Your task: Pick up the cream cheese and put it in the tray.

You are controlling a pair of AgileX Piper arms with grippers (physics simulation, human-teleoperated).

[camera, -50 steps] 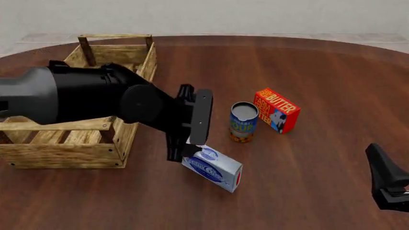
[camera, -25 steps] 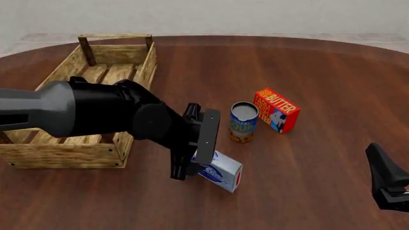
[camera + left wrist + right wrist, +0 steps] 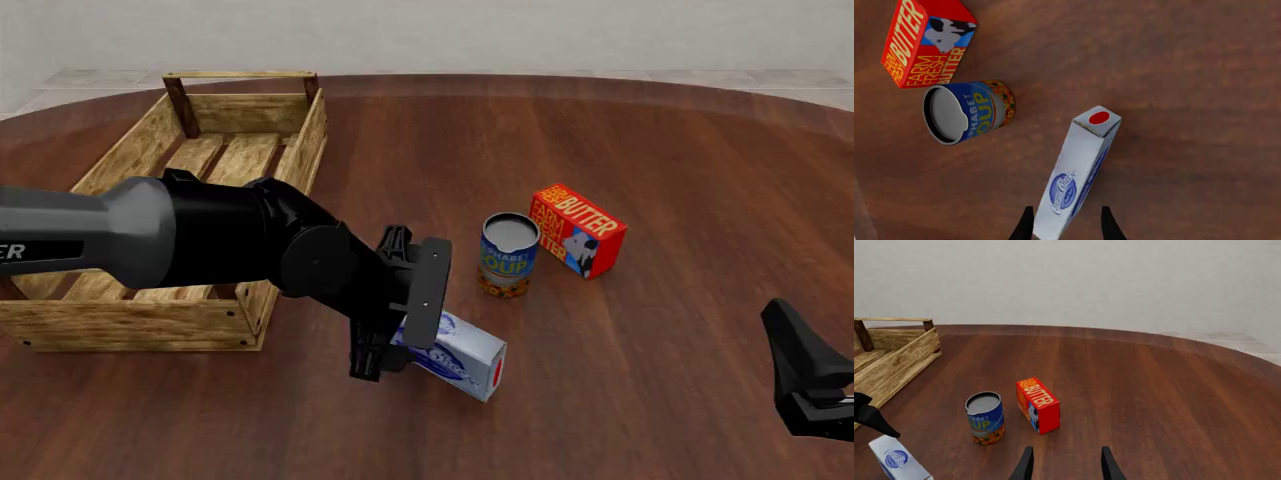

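Partly hidden cream cheese [image 3: 461,356], left gripper [image 3: 1066,227] astride

Grey-and-black left arm [image 3: 174,245], white lettering, black hand [image 3: 380,350]

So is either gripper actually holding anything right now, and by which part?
Nothing is clearly held. The left gripper straddles the cream cheese at the end opposite its red face, fingers apparently not yet closed. The right gripper is empty.

A bare simulated test scene, not a lived-in room. A round dark wooden table [image 3: 694,150] stands before a plain pale wall [image 3: 1121,280]. Surfaces look computer-rendered.
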